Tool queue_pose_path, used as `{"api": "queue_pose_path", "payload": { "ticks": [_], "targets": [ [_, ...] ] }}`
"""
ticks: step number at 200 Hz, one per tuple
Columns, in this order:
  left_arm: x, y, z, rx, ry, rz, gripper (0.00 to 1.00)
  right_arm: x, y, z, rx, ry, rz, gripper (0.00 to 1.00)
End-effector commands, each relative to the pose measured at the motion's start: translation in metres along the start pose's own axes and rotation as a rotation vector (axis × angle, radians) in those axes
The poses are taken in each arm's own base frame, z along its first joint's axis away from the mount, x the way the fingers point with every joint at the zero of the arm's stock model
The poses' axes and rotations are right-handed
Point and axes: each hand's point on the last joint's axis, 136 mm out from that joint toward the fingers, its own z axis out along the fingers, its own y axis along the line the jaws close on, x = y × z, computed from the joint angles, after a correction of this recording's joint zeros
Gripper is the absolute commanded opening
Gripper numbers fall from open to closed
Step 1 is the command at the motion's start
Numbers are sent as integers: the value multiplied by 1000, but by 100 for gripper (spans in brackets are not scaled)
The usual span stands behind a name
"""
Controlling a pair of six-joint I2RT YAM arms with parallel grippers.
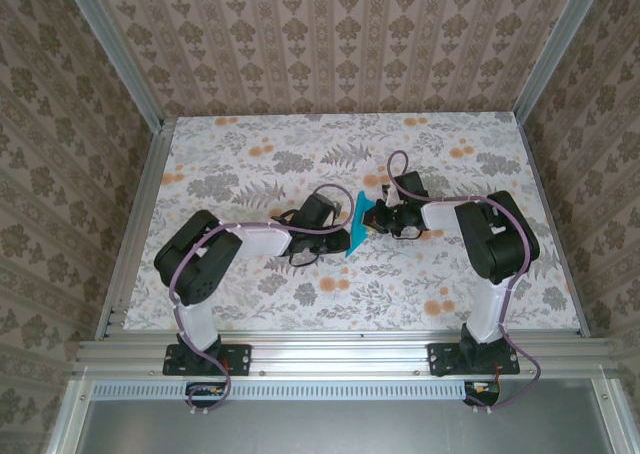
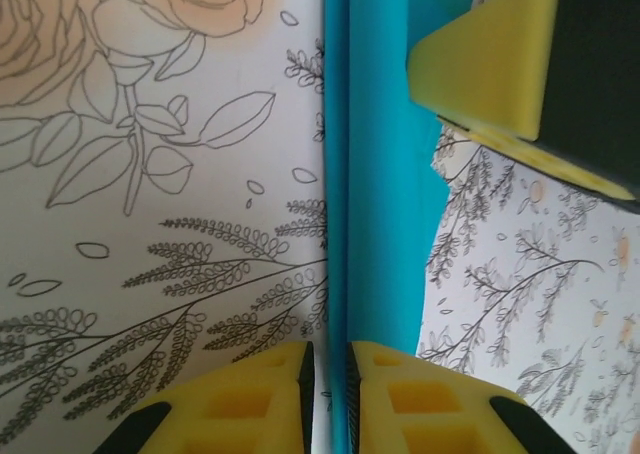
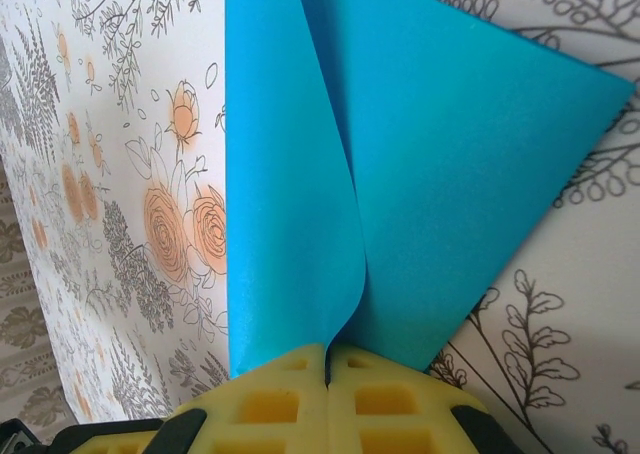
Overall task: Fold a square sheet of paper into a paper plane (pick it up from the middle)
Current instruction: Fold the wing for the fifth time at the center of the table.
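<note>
Floral table — creased blue paper central, broad margins around

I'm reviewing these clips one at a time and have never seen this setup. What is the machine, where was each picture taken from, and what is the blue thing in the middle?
The machine is two black robot arms, left and right, bolted at the near edge of a flower-print table. The overhead picture looks down from above and behind them. The other two pictures come from a camera on each wrist, so the yellow foam fingers at the bottom of each are that arm's own. The blue thing between the arms is a bright cyan-blue sheet of thin paper, partly folded. The right gripper is shut on it where its layers meet. The left gripper has its fingers almost together, with the paper's edge between them.
</note>
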Motion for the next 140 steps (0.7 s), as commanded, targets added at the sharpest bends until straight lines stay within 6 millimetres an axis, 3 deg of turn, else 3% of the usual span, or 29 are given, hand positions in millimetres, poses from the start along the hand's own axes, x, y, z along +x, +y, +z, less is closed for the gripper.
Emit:
{"api": "queue_pose_path", "payload": {
  "ticks": [1,100,140],
  "targets": [
    [-5,-4,-1,23,-26,-20,20,14,-30,8,83,46,58,6],
    [-22,-4,0,69,-89,-65,18,17,-36,11,90,58,69,6],
    [-16,-4,8,80,-55,-63,16,18,-37,12,91,61,71,6]
  ]
}}
